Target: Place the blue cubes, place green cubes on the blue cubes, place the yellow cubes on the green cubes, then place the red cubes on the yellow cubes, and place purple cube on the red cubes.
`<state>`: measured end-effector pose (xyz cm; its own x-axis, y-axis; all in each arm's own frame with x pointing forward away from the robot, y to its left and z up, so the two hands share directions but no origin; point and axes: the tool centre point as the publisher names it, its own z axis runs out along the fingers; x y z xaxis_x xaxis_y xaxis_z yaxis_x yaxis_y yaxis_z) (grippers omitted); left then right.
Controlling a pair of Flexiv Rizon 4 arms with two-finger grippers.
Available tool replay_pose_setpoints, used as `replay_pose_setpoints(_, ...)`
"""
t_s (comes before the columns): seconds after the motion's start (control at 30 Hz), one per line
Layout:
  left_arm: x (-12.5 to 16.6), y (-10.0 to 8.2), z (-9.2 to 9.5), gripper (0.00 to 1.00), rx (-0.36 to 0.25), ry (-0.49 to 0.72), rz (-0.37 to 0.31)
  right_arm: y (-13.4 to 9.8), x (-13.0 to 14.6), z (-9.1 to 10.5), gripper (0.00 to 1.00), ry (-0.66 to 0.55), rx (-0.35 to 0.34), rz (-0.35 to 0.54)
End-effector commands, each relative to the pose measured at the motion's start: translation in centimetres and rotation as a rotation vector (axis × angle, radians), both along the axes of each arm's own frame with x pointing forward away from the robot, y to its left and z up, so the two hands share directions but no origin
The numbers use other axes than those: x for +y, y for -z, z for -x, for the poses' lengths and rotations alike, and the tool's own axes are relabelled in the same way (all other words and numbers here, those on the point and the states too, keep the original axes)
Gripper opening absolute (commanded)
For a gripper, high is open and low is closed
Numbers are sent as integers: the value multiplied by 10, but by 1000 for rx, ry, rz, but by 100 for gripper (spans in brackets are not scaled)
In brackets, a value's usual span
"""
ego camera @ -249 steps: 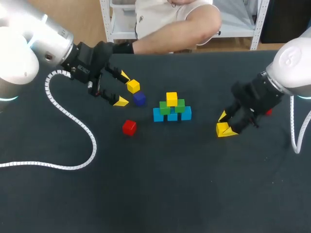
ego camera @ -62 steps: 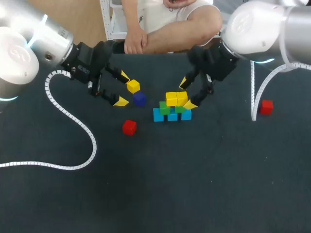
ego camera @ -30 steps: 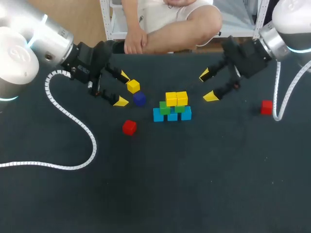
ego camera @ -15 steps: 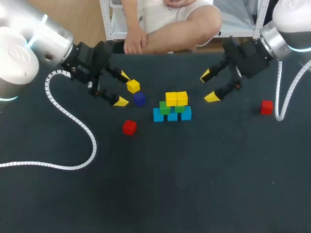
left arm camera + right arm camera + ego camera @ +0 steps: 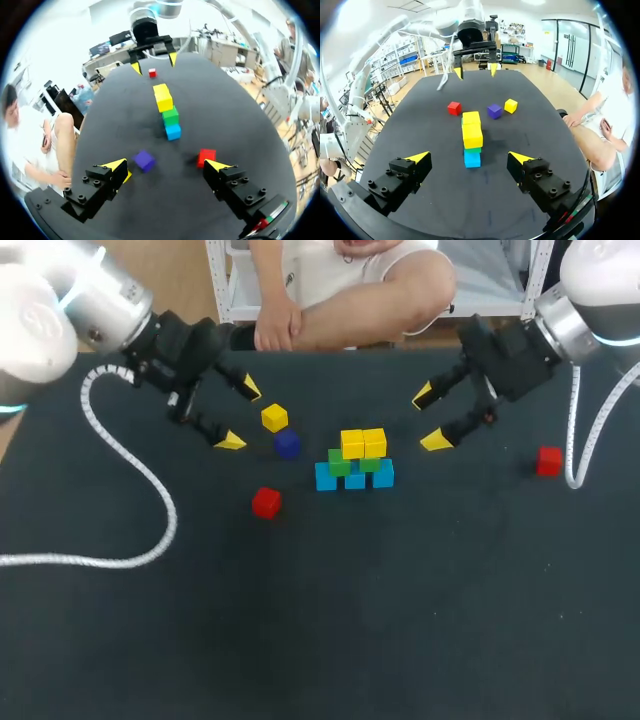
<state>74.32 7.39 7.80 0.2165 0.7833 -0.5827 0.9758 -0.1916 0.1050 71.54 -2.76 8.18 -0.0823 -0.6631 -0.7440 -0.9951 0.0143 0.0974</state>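
The pyramid stands mid-table: three blue cubes [image 5: 355, 479], two green cubes [image 5: 340, 463] on them, two yellow cubes [image 5: 363, 443] on top. A loose yellow cube [image 5: 274, 418], a purple cube [image 5: 287, 444] and a red cube [image 5: 266, 502] lie to its left; another red cube [image 5: 548, 461] lies far right. My left gripper [image 5: 239, 415] is open just left of the loose yellow cube. My right gripper [image 5: 429, 418] is open, right of the pyramid. From the left wrist, the purple cube [image 5: 144, 160] and red cube [image 5: 206, 156] lie ahead of the open gripper [image 5: 165, 165]. From the right wrist, the pyramid [image 5: 472, 137] lies ahead of the open gripper [image 5: 469, 158].
A white coiled cable [image 5: 130, 470] trails from my left arm across the table's left side. The dark table [image 5: 400, 620] has open room in front of the pyramid.
My left gripper has drawn back a little to the left, away from the loose yellow cube. My right gripper has set a second yellow cube on top of the pyramid, opened and drawn back. The other cubes stay where they were.
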Motion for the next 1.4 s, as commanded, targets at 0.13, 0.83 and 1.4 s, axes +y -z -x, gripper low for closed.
replay_pose_setpoints(0.13, -8, 2, -51, 100, 110, 139, -126, 0, 0, 1, 100, 1, -1, -1)
replay_pose_setpoints(0.83, -5, 10, -59, 100, 129, 171, -112, 0, 0, 1, 100, 1, -1, -1)
replay_pose_setpoints(1.4, -32, 25, -93, 100, 20, 368, -343, 0, 0, 1, 100, 1, -1, -1)
